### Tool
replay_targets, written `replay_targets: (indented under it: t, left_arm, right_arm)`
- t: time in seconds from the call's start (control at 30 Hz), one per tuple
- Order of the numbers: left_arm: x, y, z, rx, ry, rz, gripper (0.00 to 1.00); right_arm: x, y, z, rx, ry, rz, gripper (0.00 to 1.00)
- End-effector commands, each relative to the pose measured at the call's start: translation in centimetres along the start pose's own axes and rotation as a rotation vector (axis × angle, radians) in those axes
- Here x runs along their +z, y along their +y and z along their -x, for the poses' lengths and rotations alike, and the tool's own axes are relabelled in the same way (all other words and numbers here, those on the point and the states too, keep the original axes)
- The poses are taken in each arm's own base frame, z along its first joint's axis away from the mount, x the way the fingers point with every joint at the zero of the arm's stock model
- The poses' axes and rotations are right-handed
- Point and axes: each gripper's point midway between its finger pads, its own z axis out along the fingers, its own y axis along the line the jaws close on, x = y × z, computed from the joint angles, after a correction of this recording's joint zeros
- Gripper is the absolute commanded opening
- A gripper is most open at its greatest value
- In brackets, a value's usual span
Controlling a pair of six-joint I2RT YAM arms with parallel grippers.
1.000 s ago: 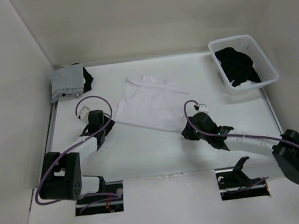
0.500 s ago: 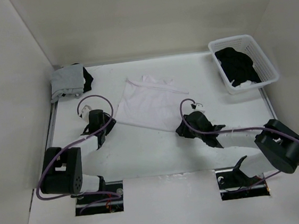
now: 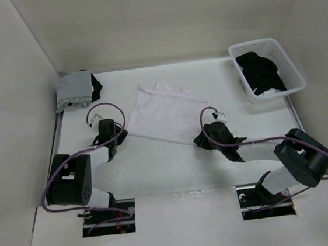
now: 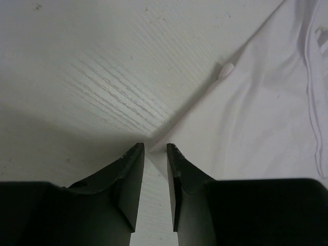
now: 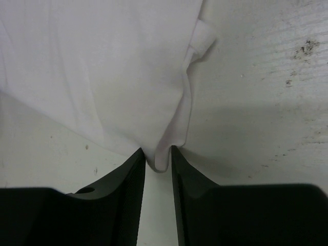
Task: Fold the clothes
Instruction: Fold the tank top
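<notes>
A pale white garment [image 3: 162, 112] lies spread flat mid-table, one of the clothes. My left gripper [image 3: 122, 135] is at its near left corner. In the left wrist view the left gripper [image 4: 155, 147] is open by a narrow gap, and the corner of the garment [image 4: 256, 118] lies just at the tips with bare table between the jaws. My right gripper [image 3: 199, 139] is at the near right corner. There the right gripper [image 5: 158, 151] stands narrowly open, with a small fold of the garment [image 5: 113, 66] between its tips.
A white lattice basket [image 3: 292, 65] at the back right holds black clothes [image 3: 259, 70]. Folded grey and black clothes [image 3: 76, 88] sit at the back left corner. White walls enclose the table [image 3: 157, 170] on three sides.
Both grippers have narrowed. The right gripper shifted a little left onto the garment's corner, bunching its edge. The left gripper edged up to the other near corner.
</notes>
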Motion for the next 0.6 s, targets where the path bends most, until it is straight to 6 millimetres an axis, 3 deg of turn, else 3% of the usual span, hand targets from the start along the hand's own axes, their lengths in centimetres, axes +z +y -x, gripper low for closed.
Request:
replay_targets:
  t: [0.0, 0.1, 0.2, 0.3, 0.47, 0.57]
  left_arm:
    - [0.3, 0.4, -1.0, 0.011, 0.045, 0.011, 0.22]
    - [0.4, 0.4, -0.9, 0.005, 0.043, 0.007, 0.12]
    - [0.2, 0.3, -0.9, 0.010, 0.038, 0.005, 0.11]
    - [0.2, 0.3, -0.7, 0.004, 0.032, 0.006, 0.12]
    - [0.0, 1.0, -1.1, -0.005, 0.034, 0.021, 0.24]
    - [0.1, 1.3, -1.5, 0.004, 0.045, 0.028, 0.22]
  right_arm:
    - [0.1, -0.8, 0.0, 0.011, -0.009, -0.018, 0.29]
    - [0.1, -0.9, 0.0, 0.011, -0.010, -0.022, 0.23]
    - [-0.2, -0.7, -0.1, 0.021, -0.008, -0.011, 0.29]
    - [-0.7, -0.7, 0.0, 0.030, -0.014, -0.009, 0.36]
    - [-0.9, -0.6, -0.2, 0.032, -0.004, -0.008, 0.31]
    - [-0.8, -0.8, -0.3, 0.035, -0.004, -0.016, 0.25]
